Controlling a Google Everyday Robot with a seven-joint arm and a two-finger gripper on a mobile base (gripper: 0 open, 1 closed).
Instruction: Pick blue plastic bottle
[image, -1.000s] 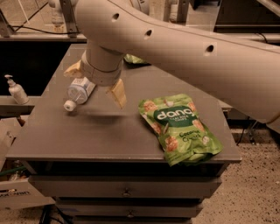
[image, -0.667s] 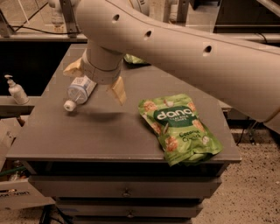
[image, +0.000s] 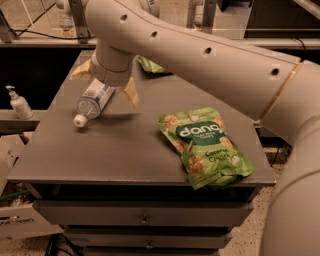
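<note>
The blue plastic bottle lies on its side on the grey table, at the back left, with its white cap pointing toward the front left. My gripper hangs over the bottle's far end. Its two tan fingers are spread open, one on each side of the bottle, and neither presses on it. My big cream arm reaches in from the right and hides the bottle's base.
A green Dang snack bag lies at the table's front right. Another green bag peeks out behind the arm. A white pump bottle stands on a ledge to the left. Drawers sit below the tabletop.
The gripper's fingers have shifted slightly back over the bottle. The bottle and the snack bag have not moved.
</note>
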